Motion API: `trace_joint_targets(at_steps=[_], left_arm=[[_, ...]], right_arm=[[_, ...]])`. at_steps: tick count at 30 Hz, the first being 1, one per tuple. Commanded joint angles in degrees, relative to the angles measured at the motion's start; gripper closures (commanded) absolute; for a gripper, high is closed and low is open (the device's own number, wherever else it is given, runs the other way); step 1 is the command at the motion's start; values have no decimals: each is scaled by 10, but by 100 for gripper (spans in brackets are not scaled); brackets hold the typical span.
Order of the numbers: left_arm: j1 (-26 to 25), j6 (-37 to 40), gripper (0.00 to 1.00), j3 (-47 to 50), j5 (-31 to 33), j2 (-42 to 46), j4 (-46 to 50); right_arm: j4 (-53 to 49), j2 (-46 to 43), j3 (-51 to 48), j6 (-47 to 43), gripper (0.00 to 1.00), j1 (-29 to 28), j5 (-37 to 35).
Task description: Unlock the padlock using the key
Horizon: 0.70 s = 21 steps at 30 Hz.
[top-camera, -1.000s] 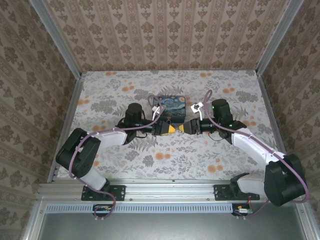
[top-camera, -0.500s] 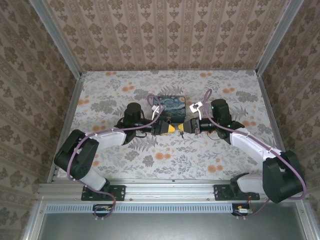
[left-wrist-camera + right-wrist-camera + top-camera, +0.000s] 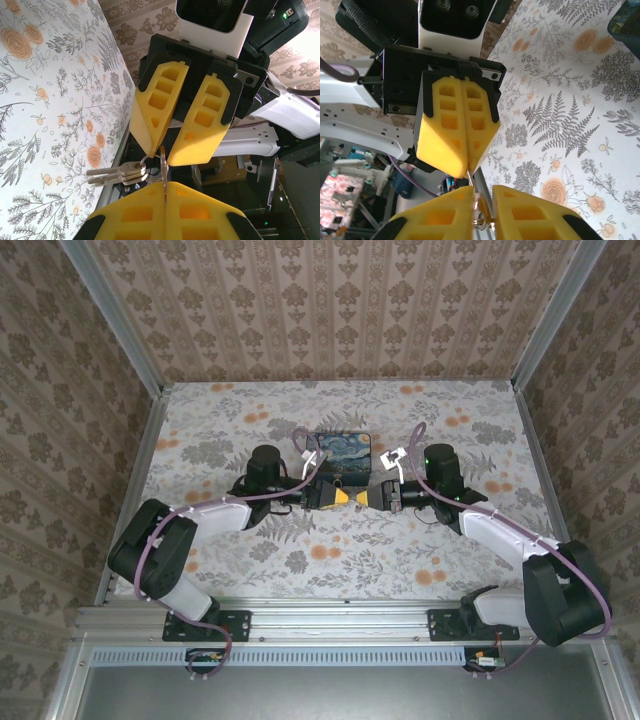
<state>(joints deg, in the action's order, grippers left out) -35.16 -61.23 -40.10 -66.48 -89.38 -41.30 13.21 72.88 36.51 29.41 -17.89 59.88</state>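
The key is a thin brownish blade seen edge-on, on a ring with silver keys hanging to its left. It sits low in the middle of the left wrist view, pinched in the fully closed left gripper. The right gripper above it stands slightly apart around the blade's top; whether it presses on it I cannot tell. In the top view both meet mid-frame, just below the blue box.

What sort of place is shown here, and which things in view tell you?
Probably a robot test booth: left arm and right arm bolted to a metal rail, wallpapered walls boxing in a floral table.
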Motion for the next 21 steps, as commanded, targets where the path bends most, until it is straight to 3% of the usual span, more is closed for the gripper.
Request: trace_joint_targets(at_steps=[1,9,21], left_arm=[[5,4,100,1,-15,17,-31],[7,-4,100,9,-14,25,-46],[-3,-4,100,7,-8,19,-49]], right_arm=[[12,-16,-7,8,72,1,9],[17,-14,-13,9,74,1,3],[73,-14,-17,46,89,-3,10]])
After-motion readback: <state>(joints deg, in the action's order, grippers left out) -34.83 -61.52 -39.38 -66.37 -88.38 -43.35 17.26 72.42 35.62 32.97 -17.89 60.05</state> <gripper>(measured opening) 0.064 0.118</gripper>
